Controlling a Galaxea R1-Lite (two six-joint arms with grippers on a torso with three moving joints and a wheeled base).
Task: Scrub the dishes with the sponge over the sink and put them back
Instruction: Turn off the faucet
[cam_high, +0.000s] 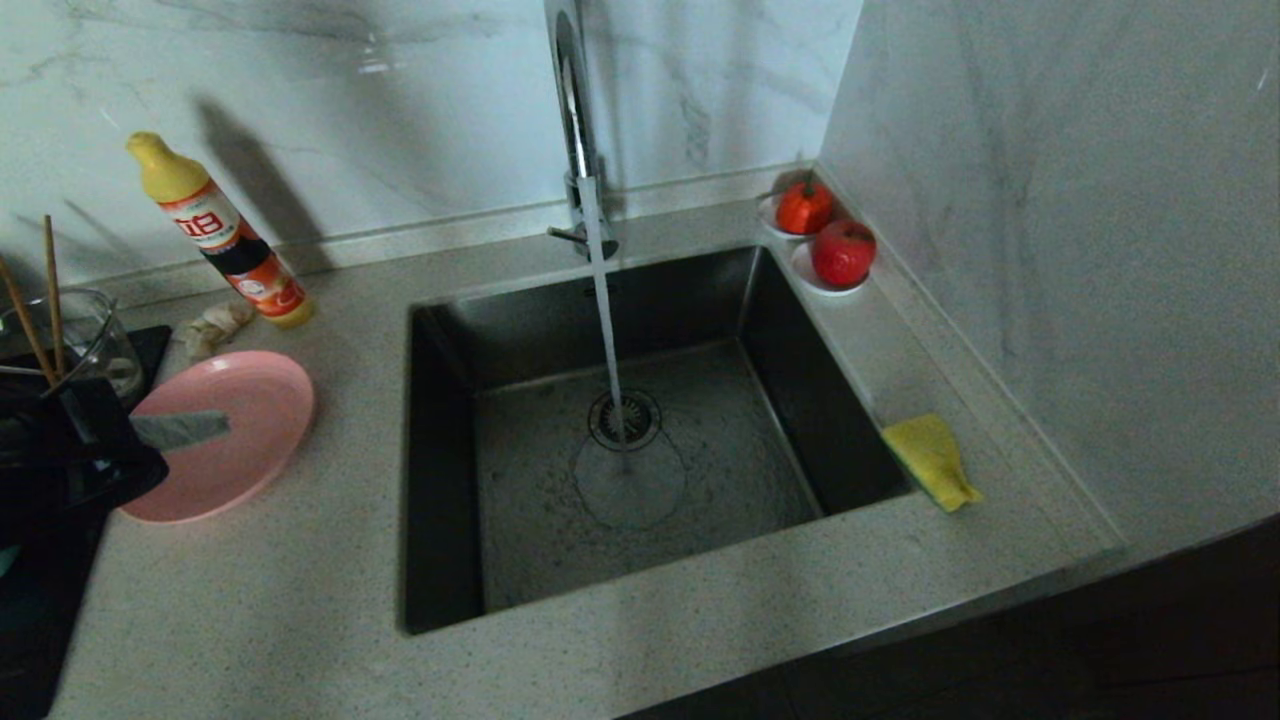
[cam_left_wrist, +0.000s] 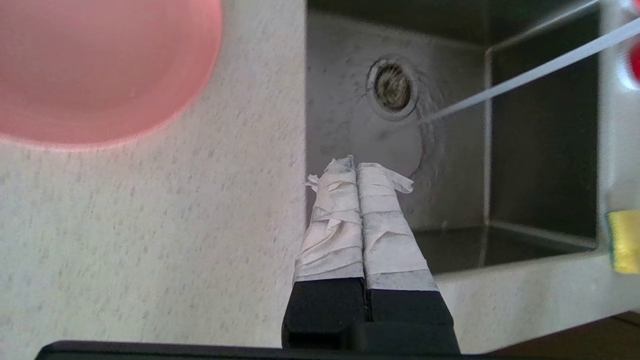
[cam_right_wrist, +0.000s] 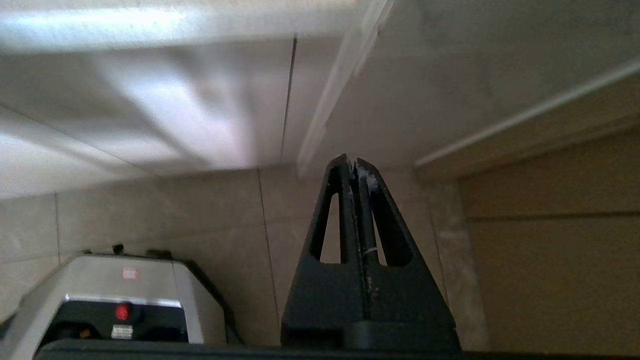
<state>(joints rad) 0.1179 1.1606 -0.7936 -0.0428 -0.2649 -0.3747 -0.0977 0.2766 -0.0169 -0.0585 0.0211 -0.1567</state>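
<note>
A pink plate (cam_high: 240, 455) lies flat on the counter left of the sink (cam_high: 440, 480). My left gripper (cam_high: 222, 426) hovers over the plate's near-left part, its taped fingers (cam_left_wrist: 345, 210) pressed together and holding nothing. In the left wrist view the plate (cam_left_wrist: 100, 65) lies off to one side and the gripper (cam_left_wrist: 356, 167) points toward the sink's drain (cam_left_wrist: 392, 87). The yellow sponge (cam_high: 932, 460) rests on the ledge right of the sink, overhanging its corner, also seen as the sponge (cam_left_wrist: 625, 240). My right gripper (cam_right_wrist: 352, 161) is shut, empty and angled downward, out of the head view.
Water runs from the chrome tap (cam_high: 575, 120) into the drain (cam_high: 625, 418). An orange and yellow bottle (cam_high: 220, 235) and a beige cloth wad (cam_high: 212, 325) stand behind the plate. A glass pot (cam_high: 85, 335) with chopsticks is far left. Two red fruits (cam_high: 843, 252) sit on saucers at the back right.
</note>
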